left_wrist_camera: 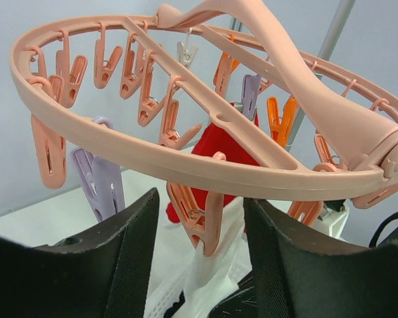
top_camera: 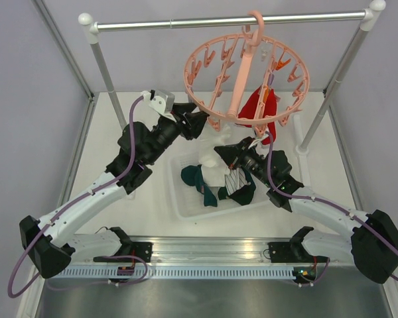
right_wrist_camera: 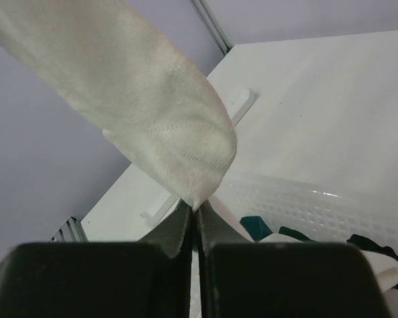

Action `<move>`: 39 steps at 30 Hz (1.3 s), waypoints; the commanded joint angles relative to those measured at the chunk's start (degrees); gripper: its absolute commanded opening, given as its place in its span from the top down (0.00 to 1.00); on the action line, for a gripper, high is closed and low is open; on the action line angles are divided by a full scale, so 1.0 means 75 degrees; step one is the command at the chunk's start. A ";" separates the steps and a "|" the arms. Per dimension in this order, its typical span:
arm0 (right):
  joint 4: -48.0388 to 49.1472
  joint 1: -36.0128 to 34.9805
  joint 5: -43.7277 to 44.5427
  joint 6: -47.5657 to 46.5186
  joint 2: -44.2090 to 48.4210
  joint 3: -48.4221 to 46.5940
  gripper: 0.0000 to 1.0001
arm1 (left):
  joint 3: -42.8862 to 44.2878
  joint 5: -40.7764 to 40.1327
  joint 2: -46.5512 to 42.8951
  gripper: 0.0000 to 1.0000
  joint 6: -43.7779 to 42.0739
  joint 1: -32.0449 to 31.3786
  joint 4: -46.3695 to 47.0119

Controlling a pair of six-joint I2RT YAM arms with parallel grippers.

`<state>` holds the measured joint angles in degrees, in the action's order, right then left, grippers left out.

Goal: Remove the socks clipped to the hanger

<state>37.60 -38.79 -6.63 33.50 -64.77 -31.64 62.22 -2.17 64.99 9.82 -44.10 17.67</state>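
Currently: right gripper (right_wrist_camera: 194, 213) has its fingers pressed together, pinching only the toe tip of a white sock (right_wrist_camera: 152, 126). The sock runs up and away from the pads, out of the wrist view.

Left gripper (left_wrist_camera: 199, 209) has its fingers spread wide and holds nothing. A pink clip (left_wrist_camera: 202, 222) dangles in the gap, and the hanger (left_wrist_camera: 186, 169) ring crosses just above the fingertips. I cannot tell whether they touch it.

Handling, my judgement: the sock is light, limp knit and will likely stretch before the clip lets go. The toe pinch is thin and could slip, so a bite on more fabric nearer the clip looks safer. The hanger is light plastic, free on its hook, so I expect it to swing or tilt under a pull. Bracing the ring with the left would help.

The red sock (left_wrist_camera: 215, 149) is clipped on the ring's far side.

Room: the hanger hangs from the rail (top_camera: 186, 23) over the far half of the table, towards the right edge. The tray (top_camera: 186, 207) below it, nearer the near edge, holds teal socks (top_camera: 198, 177) and a striped sock (top_camera: 235, 180). Pulling down towards the near edge looks open. Both wrists crowd under the ring.
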 commanded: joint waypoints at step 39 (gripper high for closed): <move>-0.1310 -0.0009 0.0579 -0.0763 0.1007 0.0573 0.99 | 0.0083 0.0407 -0.0099 0.98 0.0401 0.0055 0.0644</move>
<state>29.89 -38.81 -4.58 29.32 -58.76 -28.62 62.19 0.21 64.99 11.31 -43.94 19.77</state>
